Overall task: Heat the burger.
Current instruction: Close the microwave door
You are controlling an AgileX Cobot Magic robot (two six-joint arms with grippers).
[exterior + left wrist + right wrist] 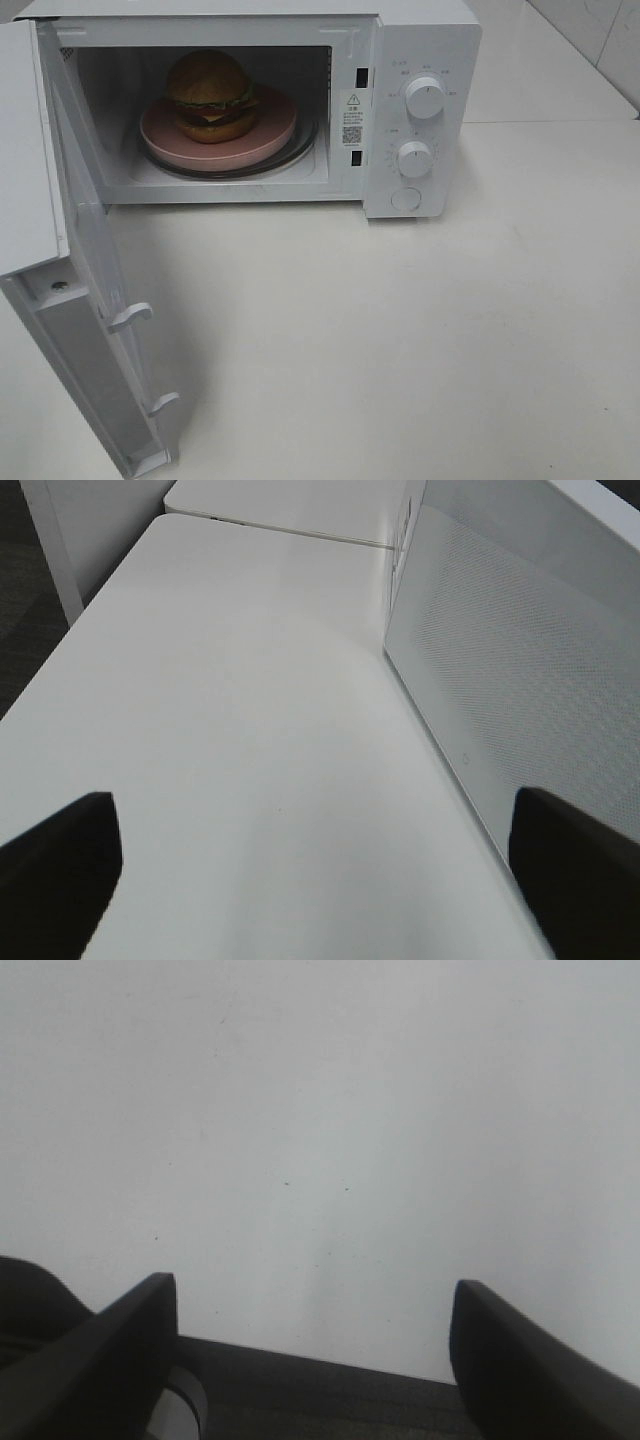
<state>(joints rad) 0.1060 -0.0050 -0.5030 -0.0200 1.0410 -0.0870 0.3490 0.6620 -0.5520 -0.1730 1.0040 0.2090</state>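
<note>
Burger (210,95) seated on plate (275,135) in microwave (440,45). Left gripper (315,880), right gripper (312,1290) spread wide, nothing held. Door (85,300) best pushed shut from outer face.

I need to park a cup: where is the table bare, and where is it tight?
The table is bare in front of the microwave, right of its open door. Crowded: the cavity, filled by the burger on its pink plate.

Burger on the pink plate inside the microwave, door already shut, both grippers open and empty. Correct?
Not quite: the door is swung wide open, not shut, as the exterior high view shows. The rest holds: the burger sits on the pink plate inside the microwave, and the left gripper and right gripper are open and empty.
</note>
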